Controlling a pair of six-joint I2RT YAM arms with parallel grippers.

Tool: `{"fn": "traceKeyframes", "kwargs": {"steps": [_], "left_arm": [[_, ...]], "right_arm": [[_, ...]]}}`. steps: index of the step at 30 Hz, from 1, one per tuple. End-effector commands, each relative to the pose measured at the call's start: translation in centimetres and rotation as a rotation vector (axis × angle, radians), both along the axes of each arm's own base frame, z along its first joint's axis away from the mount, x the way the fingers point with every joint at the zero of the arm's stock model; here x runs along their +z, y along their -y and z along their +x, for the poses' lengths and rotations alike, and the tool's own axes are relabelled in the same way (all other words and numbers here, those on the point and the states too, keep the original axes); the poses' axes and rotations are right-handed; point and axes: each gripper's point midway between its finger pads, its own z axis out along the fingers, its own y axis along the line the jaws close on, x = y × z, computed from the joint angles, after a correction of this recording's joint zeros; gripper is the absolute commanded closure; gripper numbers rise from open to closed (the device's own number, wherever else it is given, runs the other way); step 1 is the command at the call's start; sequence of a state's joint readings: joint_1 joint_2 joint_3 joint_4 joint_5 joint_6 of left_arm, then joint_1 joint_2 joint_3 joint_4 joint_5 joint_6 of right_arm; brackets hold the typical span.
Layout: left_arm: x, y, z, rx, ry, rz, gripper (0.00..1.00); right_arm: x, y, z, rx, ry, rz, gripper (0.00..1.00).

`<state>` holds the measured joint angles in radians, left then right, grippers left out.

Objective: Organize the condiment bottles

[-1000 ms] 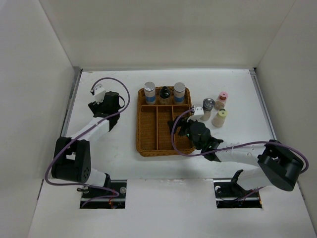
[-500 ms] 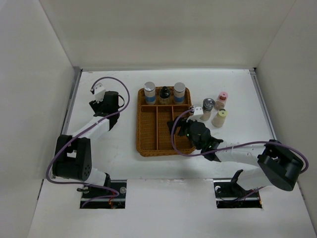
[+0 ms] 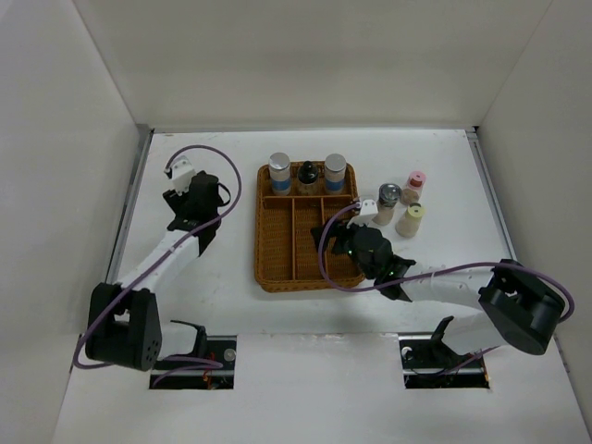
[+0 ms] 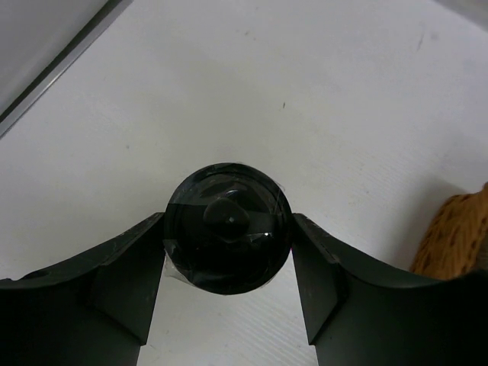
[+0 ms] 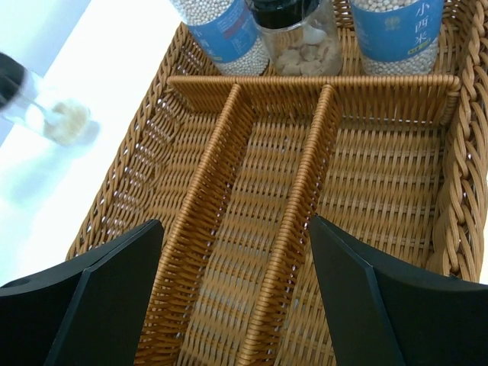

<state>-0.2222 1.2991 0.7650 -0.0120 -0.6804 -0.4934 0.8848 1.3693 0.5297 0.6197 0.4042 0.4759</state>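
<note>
Left wrist, black-capped bottle point(image 4: 229, 226) pinched between left jaws, cap centred

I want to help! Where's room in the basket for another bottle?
In the basket, the three long front slots are bare. Its back slot is crowded with three bottles, and three more bottles huddle just right of the basket.

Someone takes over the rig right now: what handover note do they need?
Left gripper shut on a black-capped bottle, left of the tray.
Right gripper open, empty, above the tray's long compartments.
Done: three bottles stand in the tray's back compartment.
To do: the held bottle, plus three loose bottles on the table right of the tray.
</note>
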Motion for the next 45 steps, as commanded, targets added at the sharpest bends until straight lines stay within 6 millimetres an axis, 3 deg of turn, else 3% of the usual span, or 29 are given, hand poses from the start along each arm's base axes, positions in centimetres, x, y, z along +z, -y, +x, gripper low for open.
{"fn": "traceKeyframes", "kwargs": {"steps": [1,4,10,17,23,29,35,45], "left_arm": [[5.4,0.8,0.2,-0.014,0.153,-0.026,0.59],[7.6,2.9,-0.2,-0.073,0.195,-0.042,0.59],[11.9,9.7,-0.1,-0.249,0.254,-0.083,0.59],[13.3,17.0,-0.5,-0.411,0.275,-0.126,0.58],[10.3,20.7,0.4,-0.487,0.225,-0.145,0.58],[7.3,22.4,1.0,-0.514,0.183,-0.136,0.58],[3.8,23.3,1.2,-0.525,0.135,-0.116,0.57],[0.3,23.0,1.3,-0.503,0.075,-0.058,0.46]], "right_arm": [[2.6,-1.4,0.3,0.022,0.042,0.076,0.16],[2.7,-1.3,0.2,0.022,0.041,0.079,0.16],[3.0,-0.3,0.5,-0.006,0.04,0.107,0.16],[3.0,-0.3,0.6,-0.008,0.037,0.109,0.17],[3.4,0.8,0.8,-0.036,0.049,0.121,0.17],[3.7,1.4,1.0,-0.055,0.058,0.128,0.16],[3.9,1.6,0.9,-0.059,0.062,0.129,0.17],[4.1,2.0,1.1,-0.069,0.065,0.14,0.16]]}}
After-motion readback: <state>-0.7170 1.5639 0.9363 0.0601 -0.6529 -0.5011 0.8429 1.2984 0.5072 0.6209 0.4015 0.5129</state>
